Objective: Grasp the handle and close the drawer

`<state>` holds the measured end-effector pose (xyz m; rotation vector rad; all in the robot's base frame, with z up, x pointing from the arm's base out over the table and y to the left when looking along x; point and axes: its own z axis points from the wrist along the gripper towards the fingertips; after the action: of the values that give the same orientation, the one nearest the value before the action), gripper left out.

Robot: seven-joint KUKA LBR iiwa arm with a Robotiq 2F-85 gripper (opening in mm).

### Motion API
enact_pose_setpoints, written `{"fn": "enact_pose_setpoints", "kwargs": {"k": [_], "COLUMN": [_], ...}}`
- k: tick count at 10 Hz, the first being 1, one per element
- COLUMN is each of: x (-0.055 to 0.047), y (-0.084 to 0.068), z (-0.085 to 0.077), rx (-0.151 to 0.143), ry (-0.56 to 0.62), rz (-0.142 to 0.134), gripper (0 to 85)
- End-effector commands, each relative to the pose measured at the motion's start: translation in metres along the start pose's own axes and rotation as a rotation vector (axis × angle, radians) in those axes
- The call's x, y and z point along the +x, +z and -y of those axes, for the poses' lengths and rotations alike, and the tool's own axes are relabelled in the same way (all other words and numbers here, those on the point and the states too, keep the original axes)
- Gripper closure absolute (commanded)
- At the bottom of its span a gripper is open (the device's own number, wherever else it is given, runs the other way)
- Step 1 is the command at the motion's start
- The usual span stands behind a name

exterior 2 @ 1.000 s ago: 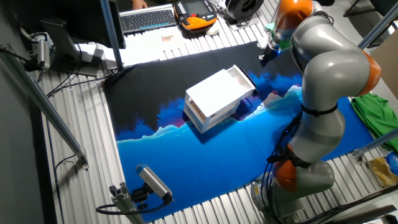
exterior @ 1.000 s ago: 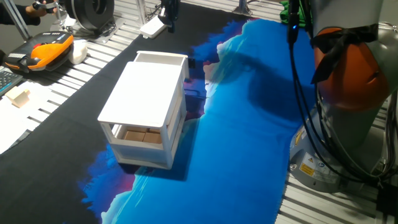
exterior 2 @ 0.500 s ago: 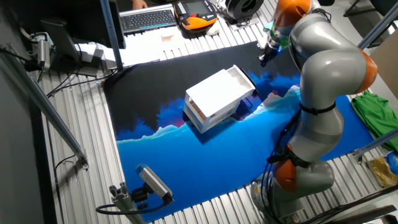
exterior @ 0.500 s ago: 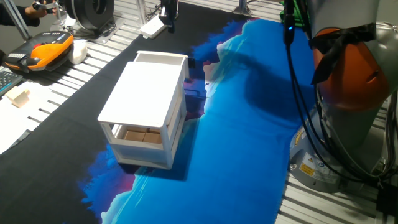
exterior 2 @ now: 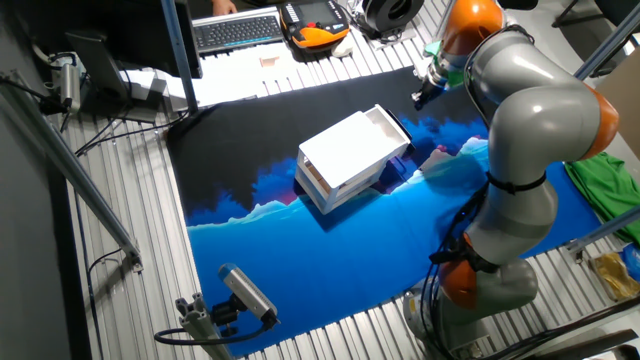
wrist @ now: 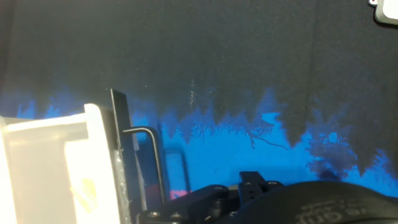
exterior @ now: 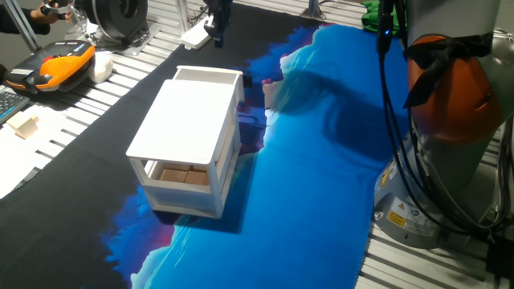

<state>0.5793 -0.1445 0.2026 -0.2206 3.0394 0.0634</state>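
Observation:
The white two-tier cabinet [exterior: 189, 128] stands on the cloth, with tan blocks in its lower tier. Its upper drawer [exterior: 207, 76] sticks out a little at the far end, seen also as the drawer [exterior 2: 386, 124] in the other fixed view. In the hand view the drawer [wrist: 56, 162] fills the lower left, and its thin metal handle [wrist: 153, 158] loops out from the dark front. My gripper [exterior: 215, 20] hangs above the black cloth beyond the drawer's front, apart from it, and shows too as the gripper [exterior 2: 421, 96]. Its fingers are too small and dark to read.
A blue and black cloth [exterior: 321, 160] covers the table. An orange pendant [exterior: 60, 68], a white part [exterior: 197, 34] and a wooden block [exterior: 24, 124] lie at the left and back. The arm's base [exterior: 450, 160] with cables stands at the right. A keyboard [exterior 2: 235, 30] lies beyond the cloth.
The arm's upper links have shifted a little to the right and the gripper has moved slightly near the drawer's front. The cabinet and drawer have not moved.

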Motion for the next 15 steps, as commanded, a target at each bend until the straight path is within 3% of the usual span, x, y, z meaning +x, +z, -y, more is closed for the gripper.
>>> {"fn": "enact_pose_setpoints", "kwargs": {"k": [1,5,6,7,8,12,14,15], "x": [0.000,-0.001,-0.004,-0.007,-0.007,-0.008,-0.008,-0.010], "y": [0.000,0.000,-0.001,-0.002,-0.003,0.008,0.009,0.009], "z": [0.000,-0.003,-0.009,-0.016,-0.018,-0.021,-0.024,-0.029], "rx": [0.000,0.004,0.011,0.041,0.041,0.030,-0.001,0.000], "ry": [-0.002,-0.064,-0.075,-0.076,-0.076,-0.075,-0.070,-0.065], "rz": [0.005,0.006,-0.012,-0.027,-0.032,-0.015,-0.007,-0.011], "gripper": [85.0,85.0,85.0,85.0,85.0,85.0,85.0,85.0]}}
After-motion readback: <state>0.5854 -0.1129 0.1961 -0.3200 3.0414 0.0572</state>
